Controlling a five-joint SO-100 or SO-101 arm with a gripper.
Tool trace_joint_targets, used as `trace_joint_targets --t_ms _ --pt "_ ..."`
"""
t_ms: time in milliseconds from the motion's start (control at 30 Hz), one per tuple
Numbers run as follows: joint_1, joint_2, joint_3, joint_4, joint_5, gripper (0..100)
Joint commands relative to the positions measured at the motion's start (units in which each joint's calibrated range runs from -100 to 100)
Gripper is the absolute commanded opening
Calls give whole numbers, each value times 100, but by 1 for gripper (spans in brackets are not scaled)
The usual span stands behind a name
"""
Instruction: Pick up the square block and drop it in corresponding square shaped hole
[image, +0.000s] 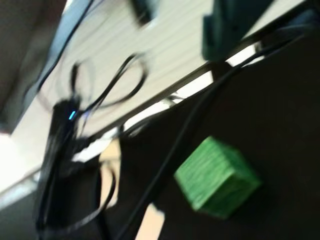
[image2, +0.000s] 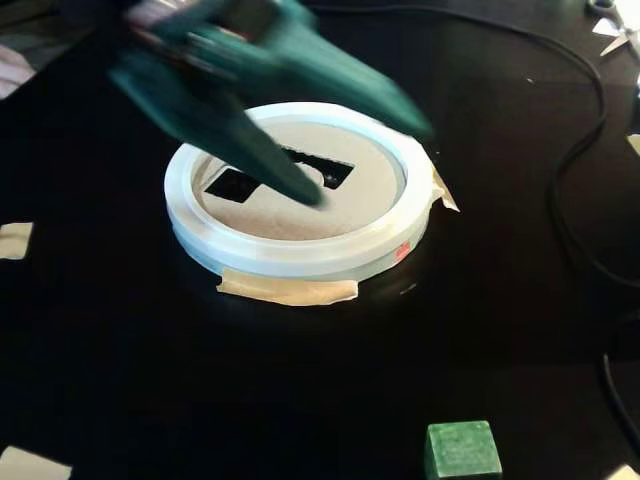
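block (image2: 461, 449) first: i see a small green cube with a mottled, rough face sitting on the black table (image2: 120, 350) at the near edge of the fixed view, well apart from the disc. in the wrist view the block (image: 217, 178) is blurred, with fine streaks on its faces, resting on the same dark surface beside black cables (image: 165, 165). farther back lies the tan round disc (image2: 350, 205), rimmed by a white ring (image2: 300, 255) and taped down. the small square hole (image2: 232, 184) is dark, partly covered by a teal finger. my gripper (image2: 375, 160) hangs blurred above the disc, fingers spread wide, empty, reaching in from the upper left.
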Motion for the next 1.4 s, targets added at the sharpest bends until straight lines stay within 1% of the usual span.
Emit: trace_joint_targets --t_ms 0,67,233,433,667,867,1133,1367 --pt "345 1588 -2105 98 547 83" --pt "507 2197 -2660 148 718 83" --pt "919 3083 -3343 239 982 83" --pt "806 3863 -3799 198 1123 82" --pt "732 4293 -4117 108 1289 81" --pt "707 4570 -4136 78 1299 81" --pt "332 4615 -4126 -133 1294 81" --pt "332 4803 -4126 -143 1294 81"
